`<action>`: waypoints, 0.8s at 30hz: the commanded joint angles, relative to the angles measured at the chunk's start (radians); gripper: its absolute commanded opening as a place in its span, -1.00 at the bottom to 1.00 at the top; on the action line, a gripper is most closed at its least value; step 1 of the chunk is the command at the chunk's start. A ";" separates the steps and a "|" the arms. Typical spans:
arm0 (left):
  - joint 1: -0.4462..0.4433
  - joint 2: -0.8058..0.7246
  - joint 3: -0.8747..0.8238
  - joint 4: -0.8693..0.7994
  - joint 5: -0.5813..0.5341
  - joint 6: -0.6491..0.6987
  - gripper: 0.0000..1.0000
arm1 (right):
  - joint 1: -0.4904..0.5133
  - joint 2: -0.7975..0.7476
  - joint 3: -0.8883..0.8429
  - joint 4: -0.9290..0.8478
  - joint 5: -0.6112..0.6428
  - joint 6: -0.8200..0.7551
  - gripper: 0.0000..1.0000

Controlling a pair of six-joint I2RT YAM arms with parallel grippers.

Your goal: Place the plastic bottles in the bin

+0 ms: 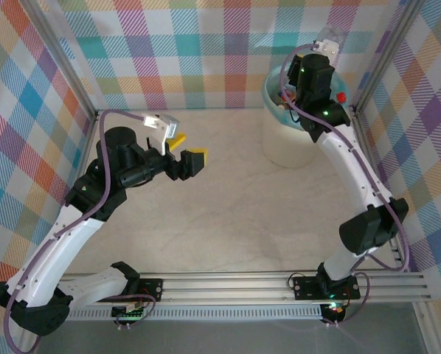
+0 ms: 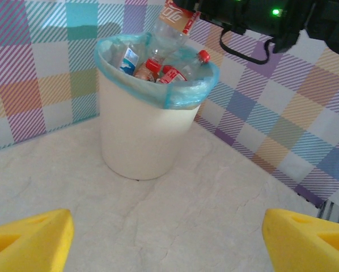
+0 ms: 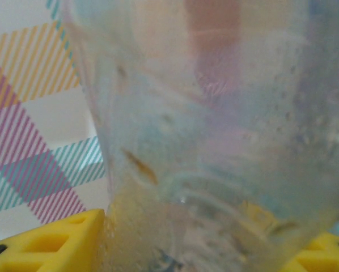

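The white bin point(image 2: 138, 130) with its teal liner stands at the back right of the table point(image 1: 283, 144). Several plastic bottles point(image 2: 158, 69) lie inside it, one with a red cap point(image 2: 203, 55). In the left wrist view, a clear bottle with an orange label point(image 2: 168, 31) hangs upright over the bin's mouth, under my right arm. My right gripper point(image 3: 203, 238) is opening to release this bottle point(image 3: 215, 113), yellow fingers point(image 3: 56, 243) at its sides. My left gripper point(image 1: 187, 150) hovers open and holds nothing over the table's left middle, facing the bin point(image 2: 168, 226).
Plaid walls close in the back and both sides of the pale table point(image 1: 228, 221). My right wrist point(image 1: 314, 77) covers much of the bin's mouth from above. A metal rail point(image 1: 279, 284) runs along the near edge by the arm bases.
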 commanded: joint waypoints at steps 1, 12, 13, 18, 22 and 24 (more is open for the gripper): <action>0.004 -0.027 -0.010 0.012 -0.021 0.012 0.72 | 0.006 0.042 0.086 0.012 0.097 -0.002 0.19; 0.006 -0.033 -0.033 0.009 -0.032 0.012 0.72 | 0.011 0.139 0.140 -0.221 0.085 0.273 0.35; 0.006 -0.033 -0.035 0.007 -0.033 0.013 0.72 | 0.011 0.145 0.141 -0.234 0.077 0.295 0.35; 0.006 -0.040 -0.040 0.003 -0.043 0.012 0.73 | -0.008 0.183 0.154 -0.293 0.016 0.408 0.44; 0.006 -0.046 -0.045 0.002 -0.060 0.000 0.73 | -0.046 0.190 0.153 -0.345 -0.068 0.490 0.69; 0.006 -0.048 -0.048 0.006 -0.060 -0.009 0.73 | -0.054 0.181 0.160 -0.368 -0.084 0.507 0.93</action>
